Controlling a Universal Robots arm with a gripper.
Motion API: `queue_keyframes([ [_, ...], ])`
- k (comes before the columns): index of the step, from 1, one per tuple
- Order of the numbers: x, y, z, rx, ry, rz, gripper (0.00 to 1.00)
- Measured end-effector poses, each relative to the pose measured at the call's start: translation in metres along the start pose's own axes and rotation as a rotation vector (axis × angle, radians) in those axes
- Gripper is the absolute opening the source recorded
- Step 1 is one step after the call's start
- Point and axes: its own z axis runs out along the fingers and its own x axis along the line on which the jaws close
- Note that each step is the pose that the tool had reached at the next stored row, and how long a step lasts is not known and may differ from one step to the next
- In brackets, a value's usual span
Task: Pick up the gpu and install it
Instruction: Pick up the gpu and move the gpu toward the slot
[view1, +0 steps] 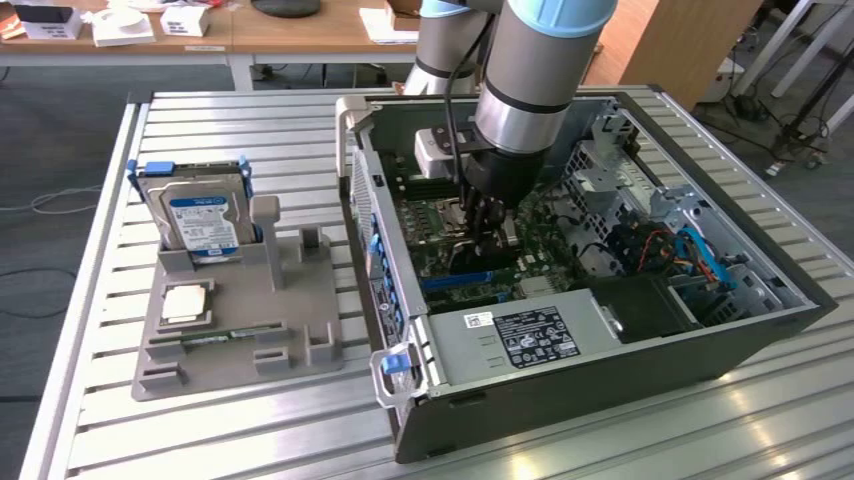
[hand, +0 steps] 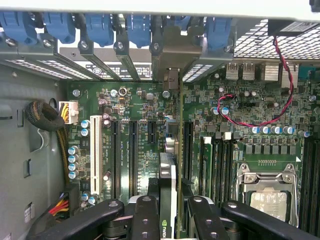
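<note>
Robot's gripper (view1: 487, 232) reaches down into the open computer case (view1: 747, 330) in the exterior view, low over the green motherboard (view1: 434, 225); the gpu is hard to make out beneath it there. On the exterior view's left, a hard drive (view1: 200, 215) stands upright in a gray holder (view1: 234, 320) on the slatted table (view1: 667, 430). In the wrist view, the gripper (hand: 174, 200) is clenched on the gpu (hand: 167, 172). The card shows edge-on between the black fingers (hand: 145, 215), standing among the motherboard's (hand: 250, 145) expansion slots. Its metal bracket (hand: 172, 55) lies against the case's rear slot openings.
</note>
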Motion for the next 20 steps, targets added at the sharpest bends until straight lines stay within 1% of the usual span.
queue_keyframes([
  [6,0.0000,0.0001,0.0000,0.0051,0.0000,-0.001,0.27],
  [11,0.0000,0.0004,-0.0001,0.0078,0.0000,-0.001,0.27],
  [20,0.0000,0.0013,0.0000,0.0080,-0.0001,-0.001,0.27],
])
